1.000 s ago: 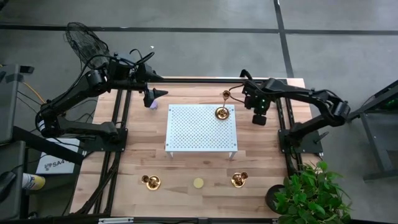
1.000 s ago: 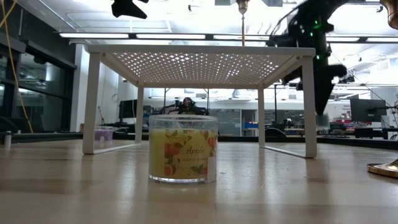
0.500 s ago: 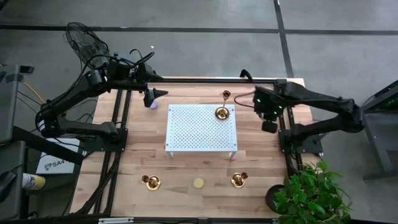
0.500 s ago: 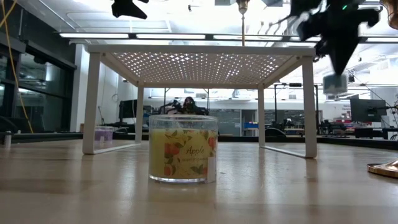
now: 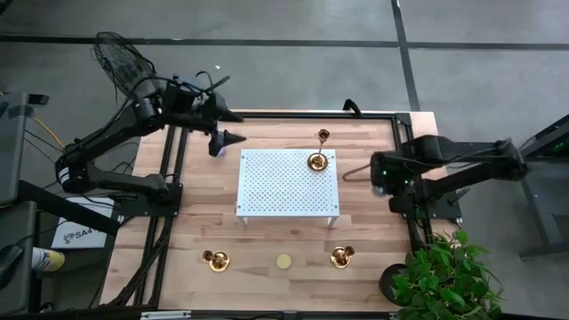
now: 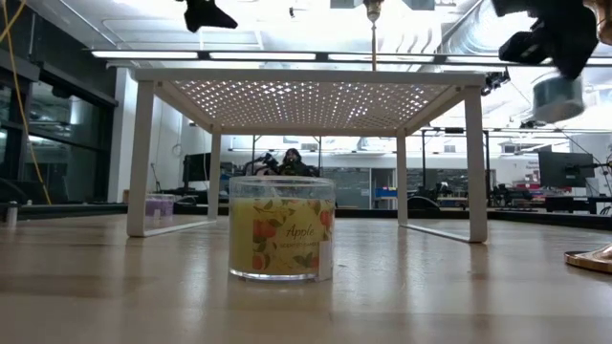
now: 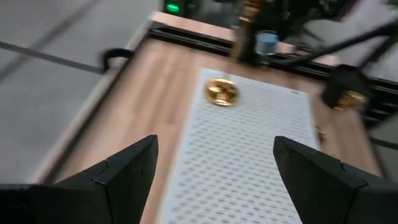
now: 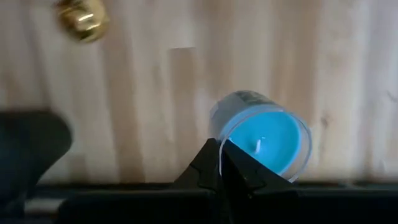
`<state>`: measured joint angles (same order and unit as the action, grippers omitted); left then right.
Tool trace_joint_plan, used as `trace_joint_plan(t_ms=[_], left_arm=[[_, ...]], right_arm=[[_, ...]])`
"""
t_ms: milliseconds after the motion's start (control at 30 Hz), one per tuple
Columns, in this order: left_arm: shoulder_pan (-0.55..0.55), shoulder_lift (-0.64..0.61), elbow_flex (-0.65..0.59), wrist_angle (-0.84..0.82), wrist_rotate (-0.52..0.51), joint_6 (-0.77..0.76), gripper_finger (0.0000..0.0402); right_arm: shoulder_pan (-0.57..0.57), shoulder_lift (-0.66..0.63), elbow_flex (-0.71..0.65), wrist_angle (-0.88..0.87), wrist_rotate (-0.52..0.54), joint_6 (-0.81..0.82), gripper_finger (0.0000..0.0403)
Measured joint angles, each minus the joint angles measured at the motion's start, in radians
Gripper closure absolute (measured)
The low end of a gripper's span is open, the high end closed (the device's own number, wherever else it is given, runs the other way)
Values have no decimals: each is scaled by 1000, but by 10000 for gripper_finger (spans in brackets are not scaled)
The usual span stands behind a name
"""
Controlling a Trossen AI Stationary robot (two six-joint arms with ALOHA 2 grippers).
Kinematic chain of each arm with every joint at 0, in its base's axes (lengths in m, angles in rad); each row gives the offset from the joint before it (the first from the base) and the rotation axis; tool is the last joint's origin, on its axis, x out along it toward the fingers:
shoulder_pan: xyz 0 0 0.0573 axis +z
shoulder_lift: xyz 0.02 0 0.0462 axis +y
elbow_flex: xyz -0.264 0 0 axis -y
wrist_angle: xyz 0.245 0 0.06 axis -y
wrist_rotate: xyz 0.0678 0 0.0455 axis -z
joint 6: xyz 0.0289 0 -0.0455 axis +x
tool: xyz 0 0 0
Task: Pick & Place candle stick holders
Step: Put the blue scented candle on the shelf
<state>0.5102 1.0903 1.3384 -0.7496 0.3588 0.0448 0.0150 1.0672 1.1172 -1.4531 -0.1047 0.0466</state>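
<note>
Several gold candle stick holders show in the high view. One stands on the white perforated rack [image 5: 286, 181] at its far right corner [image 5: 317, 161]. Two stand near the table's near edge [image 5: 216, 260] [image 5: 342, 257]. My left gripper [image 5: 233, 139] is open and empty above the table off the rack's far left corner; its wrist view [image 7: 214, 168] looks along the rack at the holder [image 7: 222, 92]. My right gripper [image 5: 381, 182], right of the rack, is shut on a blue candle in a glass jar [image 8: 264, 140]. My right gripper pinches the jar's rim [image 8: 219, 138] between its two fingers, on the side nearest the wrist. The jar hangs past the fingertips with its open top toward the wrist camera. The low view shows the jar [image 6: 557, 94] lifted clear, about level with the rack's top.
A yellow candle jar [image 6: 282, 227] stands near the table's near edge, between the two near holders [image 5: 284, 261]. A purple candle [image 6: 160, 206] sits at the far left by the rack's leg. A potted plant [image 5: 440, 280] stands off the near right corner.
My right gripper has carried the blue candle from beside the rack's far right corner toward the table's right and near edges, and upward. It has stayed shut on the candle. My left gripper has shifted a little toward the rack.
</note>
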Motion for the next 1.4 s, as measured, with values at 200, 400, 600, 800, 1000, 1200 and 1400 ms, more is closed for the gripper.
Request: trace_joint_plan(t_ms=[200, 400, 600, 800, 1000, 1200, 1400], left_arm=[[-2, 43, 0, 1, 215, -21, 87], [-76, 87, 0, 1, 290, -36, 87], [-175, 110, 0, 35, 304, -75, 87], [-247, 122, 0, 161, 295, -130, 87], [-302, 126, 0, 246, 278, -143, 87], [-310, 126, 0, 305, 265, -233, 87], [-310, 126, 0, 313, 287, -288, 87]], right_arm=[[126, 0, 0, 31, -60, -77, 402], [230, 5, 10, 108, -59, -163, 402], [287, 95, 161, 118, -2, -271, 402], [308, 265, 408, 90, 46, -432, 402], [322, 446, 673, 11, 100, -607, 402], [318, 590, 905, -18, 127, -772, 402], [298, 707, 1080, -17, 131, -904, 402]])
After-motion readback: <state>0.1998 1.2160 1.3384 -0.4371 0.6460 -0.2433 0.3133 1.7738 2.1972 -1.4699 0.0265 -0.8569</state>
